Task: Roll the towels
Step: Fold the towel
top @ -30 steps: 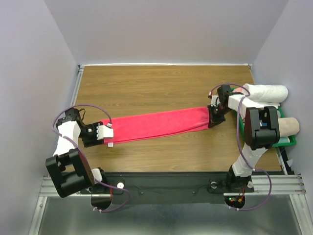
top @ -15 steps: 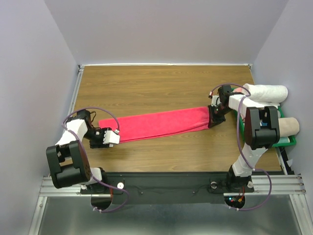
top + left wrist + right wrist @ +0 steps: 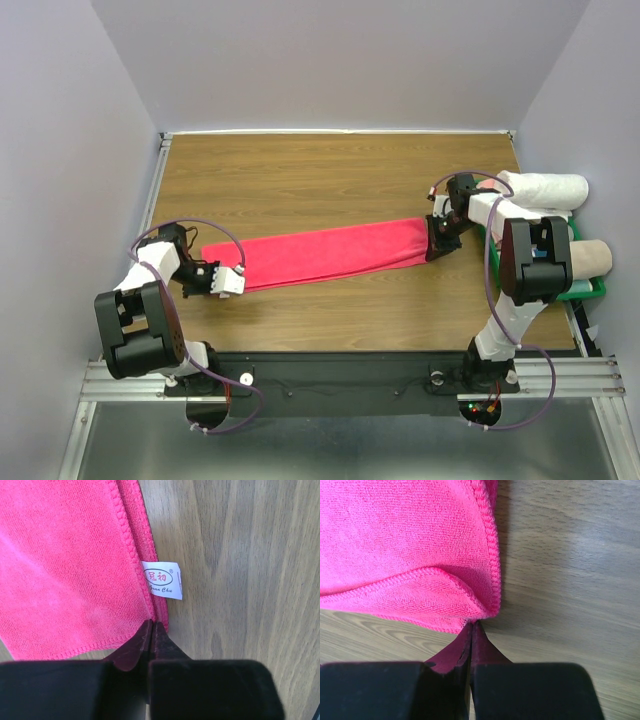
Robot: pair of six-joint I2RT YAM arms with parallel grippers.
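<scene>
Starting at the left of the overhead view, we have the left gripper [image 3: 236,283] down low on the table [image 3: 330,170], pointing right at the near-left corner of the red towel [image 3: 330,254]. On its wrist camera the two fingers are pressed tight together, and the stitched hem runs straight into their tips, so it looks pinched on that very corner. Just above the tips the white tag [image 3: 162,580] sticks out from the towel's right-hand edge and lies flat on the wood.

Moving to the middle, the towel lies as a long, narrow band across the table, sloping slightly up toward the right of the frame and flat on the surface.

At its right end we find the right gripper [image 3: 434,248], also down at table level. Its camera shows the fingers squeezed together with the folded corner of the cloth meeting the tips, so it appears clamped on that corner as well. Two layers of hem show there, one curling over the other.

At the far right edge, a rolled white towel [image 3: 545,188] and a beige roll [image 3: 592,258] sit in a green bin [image 3: 590,290], well apart from the red one.
</scene>
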